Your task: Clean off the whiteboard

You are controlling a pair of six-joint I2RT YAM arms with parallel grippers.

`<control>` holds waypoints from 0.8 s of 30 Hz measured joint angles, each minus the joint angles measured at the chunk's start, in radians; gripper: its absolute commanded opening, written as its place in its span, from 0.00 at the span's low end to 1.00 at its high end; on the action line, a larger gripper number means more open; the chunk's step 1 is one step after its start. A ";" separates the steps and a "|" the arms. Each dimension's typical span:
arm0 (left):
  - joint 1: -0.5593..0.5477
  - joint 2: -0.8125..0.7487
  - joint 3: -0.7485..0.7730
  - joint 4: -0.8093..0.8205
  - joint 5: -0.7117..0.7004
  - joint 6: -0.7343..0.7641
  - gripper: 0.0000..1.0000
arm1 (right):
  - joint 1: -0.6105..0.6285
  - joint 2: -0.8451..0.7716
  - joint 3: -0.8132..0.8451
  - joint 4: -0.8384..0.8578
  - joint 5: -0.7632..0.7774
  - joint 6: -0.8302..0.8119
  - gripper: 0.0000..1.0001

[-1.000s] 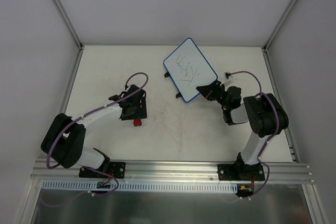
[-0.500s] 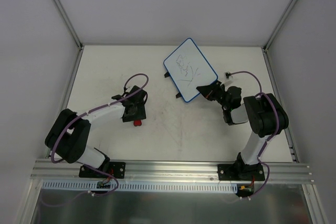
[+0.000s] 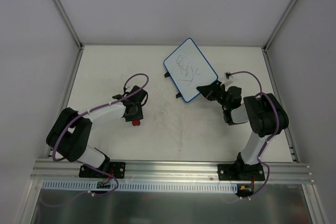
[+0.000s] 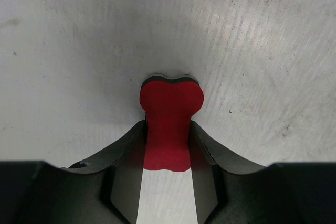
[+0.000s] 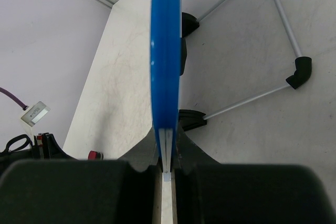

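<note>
The whiteboard (image 3: 189, 69) is white with a thin blue rim and dark scribbles, and it is lifted at a tilt at the back centre. My right gripper (image 3: 207, 92) is shut on its near right edge. In the right wrist view the blue rim (image 5: 166, 51) runs edge-on into the shut gripper (image 5: 166, 148). The small red eraser (image 3: 137, 123) lies on the table at the left. My left gripper (image 3: 135, 117) stands over it. In the left wrist view both fingers press the narrow waist of the eraser (image 4: 169, 114), and the gripper (image 4: 168, 129) is shut on it.
The board's two black feet (image 3: 178, 96) hang below its left edge. Thin grey rods with black joints (image 5: 300, 71) show behind the board in the right wrist view. Aluminium frame posts and white walls enclose the table (image 3: 173, 140). A rail (image 3: 173, 169) runs along the near edge.
My left wrist has turned and drawn in over the red eraser, which has stayed in place. The whiteboard and the right arm have not moved.
</note>
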 measured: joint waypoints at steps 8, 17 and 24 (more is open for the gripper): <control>0.000 0.000 0.000 0.000 -0.002 -0.002 0.60 | -0.001 0.000 0.000 0.000 -0.001 0.002 0.00; 0.000 -0.028 0.000 0.001 -0.026 -0.004 0.47 | -0.003 0.002 0.000 0.000 -0.005 0.005 0.00; 0.000 -0.005 0.014 0.001 -0.024 0.000 0.53 | -0.007 0.002 0.000 0.000 -0.008 0.008 0.00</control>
